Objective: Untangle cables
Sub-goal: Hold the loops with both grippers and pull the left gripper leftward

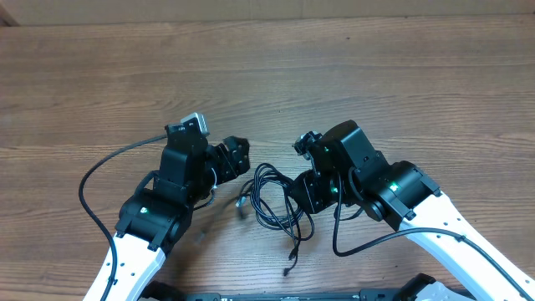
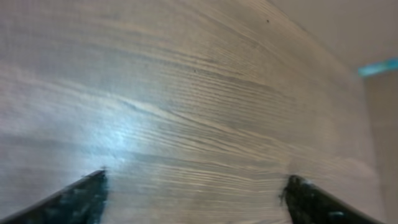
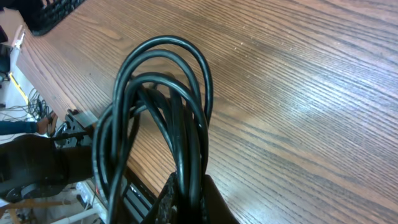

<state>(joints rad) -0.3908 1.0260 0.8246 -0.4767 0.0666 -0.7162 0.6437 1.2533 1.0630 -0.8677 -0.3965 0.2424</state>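
Observation:
The cables (image 1: 272, 201) are thin black cords bunched in tangled loops near the table's front middle, between the two arms; plug ends trail toward the front (image 1: 291, 251) and the left (image 1: 243, 201). My right gripper (image 3: 189, 199) is shut on several strands of the cables (image 3: 161, 93), whose loops rise in front of its camera. In the overhead view the right gripper (image 1: 303, 194) sits at the bundle's right side. My left gripper (image 2: 196, 196) is open and empty over bare wood. It sits left of the bundle in the overhead view (image 1: 238, 155).
The wooden table (image 1: 376, 75) extends far and wide behind the arms. Thicker black arm wires loop at the left (image 1: 92, 180) and lower right (image 1: 351, 247). The table's front edge lies just below the cables.

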